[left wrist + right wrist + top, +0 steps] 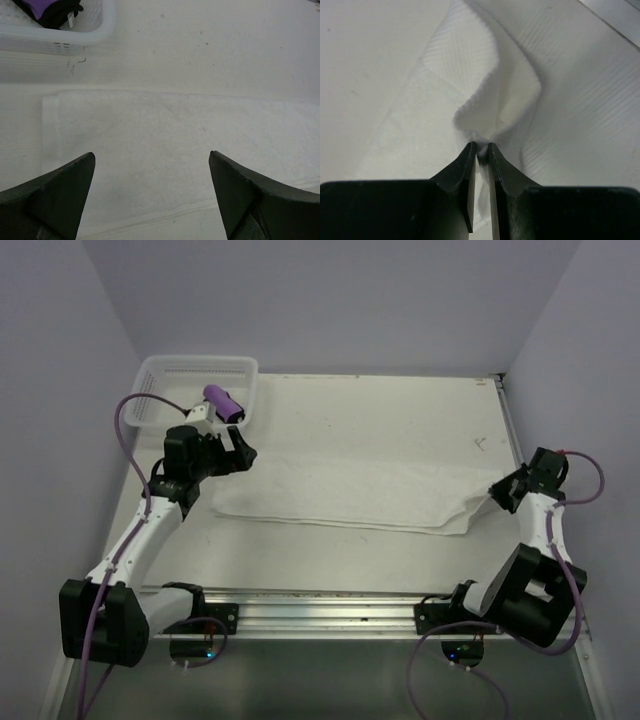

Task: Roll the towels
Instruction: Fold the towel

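The large white towel [350, 495] lies flat along the middle of the table, its right end bunched and lifted. My right gripper [499, 493] is shut on that right end; in the right wrist view the jaws [480, 147] pinch a raised fold of the white towel [495, 95]. My left gripper [237, 460] hovers open over the towel's left end, and its wrist view shows the gripper [151, 156] spread wide above the white towel [175, 135], nothing between the fingers. The small purple towel [223, 401] lies rolled in the basket, and its edge shows as purple towel [37, 7].
A white mesh basket [160, 375] stands at the back left corner, its rim [65, 37] just beyond the towel's left end. Walls close in the table on the left, back and right. A metal rail [320, 605] runs along the near edge between the arm bases.
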You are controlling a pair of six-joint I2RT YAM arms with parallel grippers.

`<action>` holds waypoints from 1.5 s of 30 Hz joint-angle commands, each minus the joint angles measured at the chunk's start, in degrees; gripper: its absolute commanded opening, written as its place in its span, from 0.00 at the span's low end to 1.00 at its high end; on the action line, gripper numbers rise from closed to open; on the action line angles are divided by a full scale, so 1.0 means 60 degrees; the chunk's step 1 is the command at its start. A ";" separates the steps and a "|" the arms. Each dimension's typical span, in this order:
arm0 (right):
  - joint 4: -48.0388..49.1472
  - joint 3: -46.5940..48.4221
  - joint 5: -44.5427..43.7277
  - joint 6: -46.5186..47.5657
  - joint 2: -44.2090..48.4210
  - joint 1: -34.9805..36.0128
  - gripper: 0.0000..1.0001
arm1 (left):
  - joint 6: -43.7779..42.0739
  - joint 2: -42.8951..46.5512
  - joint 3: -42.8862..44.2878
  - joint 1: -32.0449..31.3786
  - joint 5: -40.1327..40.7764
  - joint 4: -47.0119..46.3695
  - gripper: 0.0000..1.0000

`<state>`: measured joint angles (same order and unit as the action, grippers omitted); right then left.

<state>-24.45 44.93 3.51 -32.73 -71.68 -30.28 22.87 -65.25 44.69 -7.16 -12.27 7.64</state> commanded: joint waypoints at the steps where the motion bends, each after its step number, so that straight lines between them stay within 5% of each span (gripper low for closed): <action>1: 0.0690 0.0012 0.1057 0.0196 0.0549 0.0665 0.00 | -0.0223 0.0678 0.0009 -0.0037 0.0813 0.0075 1.00; 18: -0.0495 0.2017 0.1070 0.0782 0.1122 0.3156 0.00 | -0.0253 0.1017 -0.0109 -0.0037 0.0654 0.0060 1.00; 45: -0.2078 0.7233 0.0968 0.2203 -0.2114 0.9352 0.00 | 0.0011 0.1398 -0.0124 -0.0038 0.1781 0.0323 1.00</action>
<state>-36.71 83.94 9.54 -20.47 -82.37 22.74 23.18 -58.17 44.14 -7.16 -4.32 8.93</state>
